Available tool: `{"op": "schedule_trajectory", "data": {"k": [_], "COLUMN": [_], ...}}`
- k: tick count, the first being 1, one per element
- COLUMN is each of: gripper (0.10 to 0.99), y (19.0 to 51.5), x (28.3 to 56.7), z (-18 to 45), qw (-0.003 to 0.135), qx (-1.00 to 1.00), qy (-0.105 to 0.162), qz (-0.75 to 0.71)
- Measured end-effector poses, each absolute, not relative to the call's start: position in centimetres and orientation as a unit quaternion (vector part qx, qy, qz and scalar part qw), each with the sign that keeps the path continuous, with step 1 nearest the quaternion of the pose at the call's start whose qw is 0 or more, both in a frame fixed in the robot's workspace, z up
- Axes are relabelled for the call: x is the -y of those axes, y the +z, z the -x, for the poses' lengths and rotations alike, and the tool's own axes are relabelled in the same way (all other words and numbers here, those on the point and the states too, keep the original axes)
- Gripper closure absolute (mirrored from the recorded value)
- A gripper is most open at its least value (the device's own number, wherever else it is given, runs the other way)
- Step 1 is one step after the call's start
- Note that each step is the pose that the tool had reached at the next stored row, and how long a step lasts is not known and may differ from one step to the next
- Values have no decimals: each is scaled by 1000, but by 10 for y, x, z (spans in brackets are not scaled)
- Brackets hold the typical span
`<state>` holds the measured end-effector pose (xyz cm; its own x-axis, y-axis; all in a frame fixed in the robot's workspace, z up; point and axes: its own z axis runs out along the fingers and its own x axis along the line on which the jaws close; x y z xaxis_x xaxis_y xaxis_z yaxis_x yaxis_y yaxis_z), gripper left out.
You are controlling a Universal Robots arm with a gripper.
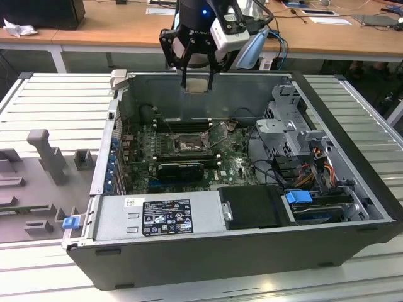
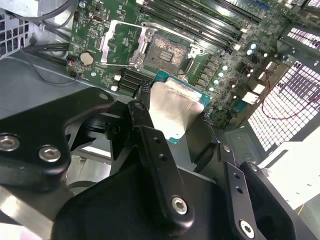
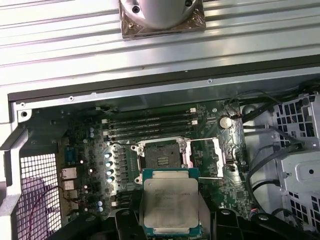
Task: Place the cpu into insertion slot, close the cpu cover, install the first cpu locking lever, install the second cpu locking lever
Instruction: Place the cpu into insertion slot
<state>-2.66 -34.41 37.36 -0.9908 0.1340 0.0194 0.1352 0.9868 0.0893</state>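
My gripper point(image 1: 197, 80) hangs above the open computer case, near its back wall, shut on the cpu point(image 1: 197, 86). The cpu point(image 2: 172, 107) is a flat square chip with a pale silver face, held by two opposite edges between the black fingers point(image 2: 141, 114). In the first wrist view the cpu point(image 3: 170, 202) hovers just short of the insertion slot point(image 3: 161, 154). The slot point(image 2: 167, 50) lies bare on the green motherboard point(image 1: 236, 165), its pin field showing. The cpu cover point(image 2: 106, 44) is flipped open beside the slot point(image 1: 187, 146), as the cover point(image 3: 218, 156) also shows.
Long black memory slots point(image 3: 150, 125) run beside the socket. A black card point(image 1: 181, 170), the power supply point(image 1: 157, 217), a drive cage point(image 1: 286, 129) and loose cables point(image 1: 315, 167) crowd the case. Grey fixtures point(image 1: 47, 154) stand on the slatted table at the exterior view's left.
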Motion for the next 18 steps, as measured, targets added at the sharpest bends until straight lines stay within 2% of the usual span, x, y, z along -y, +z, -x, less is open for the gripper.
{"op": "schedule_trajectory", "data": {"k": [18], "gripper": [561], "y": [372], "x": [344], "z": [28], "qw": [4], "qx": [990], "qy": [-46], "qz": [135]}}
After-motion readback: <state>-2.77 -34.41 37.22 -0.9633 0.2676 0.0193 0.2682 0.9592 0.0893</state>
